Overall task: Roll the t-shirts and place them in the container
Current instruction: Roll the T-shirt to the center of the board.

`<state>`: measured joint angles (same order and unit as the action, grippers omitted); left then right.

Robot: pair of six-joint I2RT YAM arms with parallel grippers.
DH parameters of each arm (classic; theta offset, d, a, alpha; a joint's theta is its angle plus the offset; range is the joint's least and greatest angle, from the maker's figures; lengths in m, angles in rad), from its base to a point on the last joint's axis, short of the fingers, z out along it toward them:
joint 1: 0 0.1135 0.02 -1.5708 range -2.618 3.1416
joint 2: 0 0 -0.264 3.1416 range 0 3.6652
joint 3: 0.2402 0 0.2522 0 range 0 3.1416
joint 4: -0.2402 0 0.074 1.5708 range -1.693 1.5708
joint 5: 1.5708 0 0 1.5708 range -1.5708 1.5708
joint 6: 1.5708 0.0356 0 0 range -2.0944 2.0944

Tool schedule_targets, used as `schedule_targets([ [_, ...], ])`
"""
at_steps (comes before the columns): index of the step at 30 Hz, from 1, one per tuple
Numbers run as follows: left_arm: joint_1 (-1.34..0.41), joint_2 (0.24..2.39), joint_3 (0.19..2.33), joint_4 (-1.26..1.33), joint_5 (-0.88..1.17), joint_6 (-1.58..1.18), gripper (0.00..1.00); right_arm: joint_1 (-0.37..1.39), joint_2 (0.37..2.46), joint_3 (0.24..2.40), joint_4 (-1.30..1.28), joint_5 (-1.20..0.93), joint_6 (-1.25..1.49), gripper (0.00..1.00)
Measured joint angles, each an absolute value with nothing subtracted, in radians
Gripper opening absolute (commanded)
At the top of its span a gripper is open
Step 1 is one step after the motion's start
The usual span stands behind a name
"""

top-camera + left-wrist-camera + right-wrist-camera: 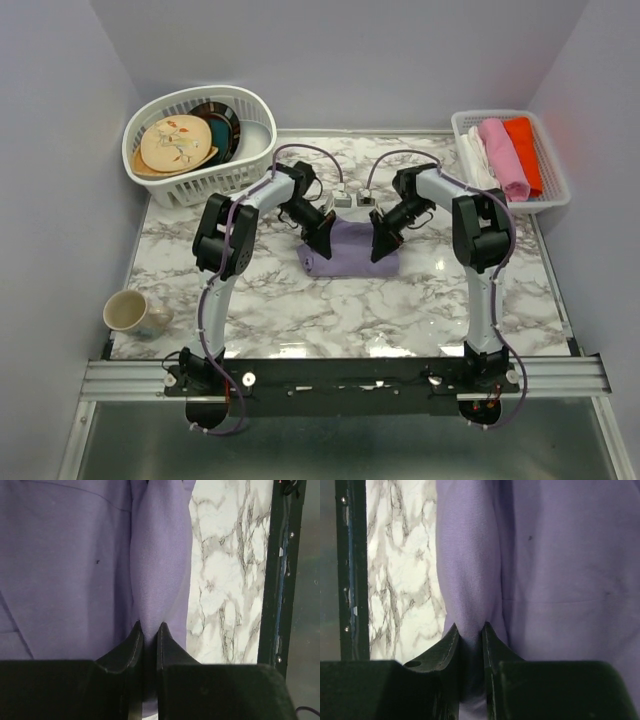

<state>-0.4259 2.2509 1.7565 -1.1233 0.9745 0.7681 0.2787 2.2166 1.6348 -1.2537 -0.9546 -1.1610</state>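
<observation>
You are viewing the t-shirt (350,250) lying as a compact purple bundle on the marble table (300,300), to the right of the white basket (150,178) and nearer the arm bases. The left gripper (148,630) is pinching a fabric fold at the end facing the basket. The right gripper (469,630) is clamping a fold at the end facing away. Both grippers are covering parts of the bundle from above, and both wrist views are cropping its edges. You cannot tell whether it is rolled or folded.
</observation>
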Motion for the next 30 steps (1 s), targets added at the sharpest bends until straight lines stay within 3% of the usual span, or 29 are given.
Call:
schedule_targets([
  [11, -0.392, 2.22, 1.742, -1.114, 0.9, 0.829, 0.38, 0.278, 2.385, 1.843, -1.377, -0.95, -1.092, 0.2],
  [15, -0.384, 2.053, 1.646, -1.045, 0.787, 0.839, 0.44, 0.278, 2.41, 1.881, -1.398, -0.929, -1.028, 0.2],
  [19, -0.422, 1.768, 1.418, -0.868, 0.634, 0.848, 0.53, 0.277, 2.458, 1.948, -1.424, -0.907, -0.91, 0.2],
  [22, -0.542, 1.548, 1.208, -0.691, 0.513, 0.849, 0.57, 0.278, 2.469, 1.965, -1.431, -0.893, -0.851, 0.21],
  [26, -0.716, 1.385, 0.927, -0.428, 0.361, 0.852, 0.64, 0.281, 2.476, 1.977, -1.434, -0.879, -0.809, 0.2],
  [30, -0.817, 1.345, 0.7, -0.128, 0.207, 0.868, 0.64, 0.287, 2.476, 1.983, -1.433, -0.862, -0.785, 0.19],
])
